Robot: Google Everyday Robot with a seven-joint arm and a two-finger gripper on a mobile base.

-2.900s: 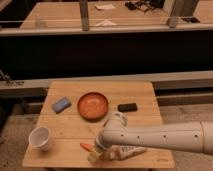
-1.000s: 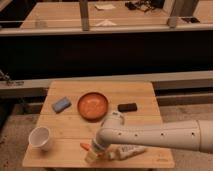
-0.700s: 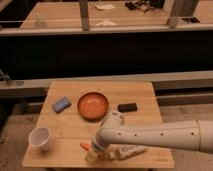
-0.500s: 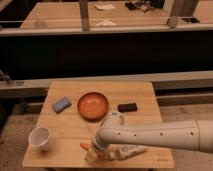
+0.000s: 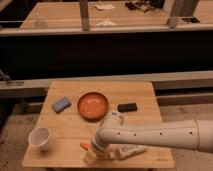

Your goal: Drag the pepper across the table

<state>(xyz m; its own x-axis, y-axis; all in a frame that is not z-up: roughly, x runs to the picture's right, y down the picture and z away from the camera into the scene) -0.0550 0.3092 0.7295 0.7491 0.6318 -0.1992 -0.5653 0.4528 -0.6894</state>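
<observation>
6 things are carried by the light wooden worktop (image 5: 145,95): blue sponge (image 5: 61,104), round orange bowl (image 5: 93,105), black block (image 5: 127,107), white cup (image 5: 40,138), orange pepper (image 5: 84,145), white packet (image 5: 129,150). The gripper (image 5: 91,155) is seen at the front edge, just beside the orange pepper.

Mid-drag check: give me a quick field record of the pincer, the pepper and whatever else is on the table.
pincer: low at the table's front edge, left of centre
pepper: orange, right beside the pincer; contact unclear
table: light wood
orange bowl: centre
blue sponge: left of the bowl
black block: right of the bowl
white cup: front left, upright
white packet: front, under the arm
</observation>
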